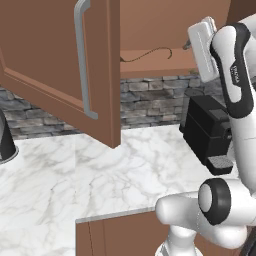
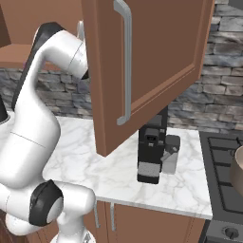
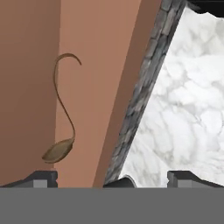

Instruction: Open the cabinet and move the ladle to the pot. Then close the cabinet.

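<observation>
**Ladle on the open cabinet's shelf, pincer spread wide in front of it**

The ladle (image 3: 62, 114), a slender dark brown utensil with a thin S-curved handle and a small oval bowl, lies free on the bare floor of the tall reddish-brown wooden wall cabinet (image 1: 150, 22). The two-finger gripper (image 3: 112, 178) faces it with its jaws wide apart and nothing between them; in the hand view one dark fingertip (image 3: 41, 178) sits just below the ladle's bowl, the other fingertip is over the marble. The ladle is not touched.

In the left base view the ladle (image 1: 147, 55) rests near the front lip of the shelf, its hooked end towards the arm's white hand (image 1: 202, 50), which is raised level with the shelf's edge. The shelf floor around the utensil is bare, with open room on every side.

Both recessed-panel doors stand swung out over the counter. The left door (image 1: 60, 65), with its long silver bar handle (image 1: 82, 55), hangs well to the left of the shelf opening; the right door (image 2: 152, 61) juts forward close beside the arm's upper link.

Below, the white veined marble counter (image 1: 75, 175) is backed by grey stone tiles (image 1: 150, 100). A boxy black coffee machine (image 1: 210, 130) stands under the shelf's right end. At the right base view's edge the rim of the wide tan pot (image 2: 237, 171) sits on the dark stove (image 2: 223, 180).
</observation>
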Controlling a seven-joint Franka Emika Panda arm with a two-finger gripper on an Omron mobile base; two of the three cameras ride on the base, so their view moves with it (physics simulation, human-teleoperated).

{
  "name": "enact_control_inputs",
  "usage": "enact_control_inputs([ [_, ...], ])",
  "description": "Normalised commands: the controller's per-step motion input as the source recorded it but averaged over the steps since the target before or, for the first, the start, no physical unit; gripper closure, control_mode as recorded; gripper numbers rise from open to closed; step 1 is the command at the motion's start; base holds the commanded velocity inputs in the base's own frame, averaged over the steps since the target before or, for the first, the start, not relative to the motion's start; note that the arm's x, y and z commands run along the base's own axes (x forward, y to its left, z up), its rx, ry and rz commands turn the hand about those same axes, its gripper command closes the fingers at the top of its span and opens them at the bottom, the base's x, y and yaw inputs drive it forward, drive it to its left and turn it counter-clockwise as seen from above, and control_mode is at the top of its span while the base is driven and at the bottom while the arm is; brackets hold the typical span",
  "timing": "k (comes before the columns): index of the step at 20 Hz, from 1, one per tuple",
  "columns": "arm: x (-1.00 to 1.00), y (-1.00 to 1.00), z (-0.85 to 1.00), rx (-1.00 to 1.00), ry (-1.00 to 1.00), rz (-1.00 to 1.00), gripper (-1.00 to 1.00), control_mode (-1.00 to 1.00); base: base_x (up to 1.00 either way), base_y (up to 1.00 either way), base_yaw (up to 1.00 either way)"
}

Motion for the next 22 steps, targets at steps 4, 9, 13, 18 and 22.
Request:
enact_control_inputs([
  [4,0.36,0.00,0.01,0.13,0.00,0.00,-1.00,-1.00,0.00,0.00,0.00],
  [9,0.43,0.00,0.00,0.08,0.00,0.00,-1.00,-1.00,0.00,0.00,0.00],
  [13,0.57,0.00,0.00,0.07,0.00,0.00,-1.00,-1.00,0.00,0.00,0.00],
  [18,0.36,0.00,0.00,0.07,0.00,0.00,-1.00,-1.00,0.00,0.00,0.00],
  [22,0.21,0.00,0.00,0.06,0.00,0.00,-1.00,-1.00,0.00,0.00,0.00],
])
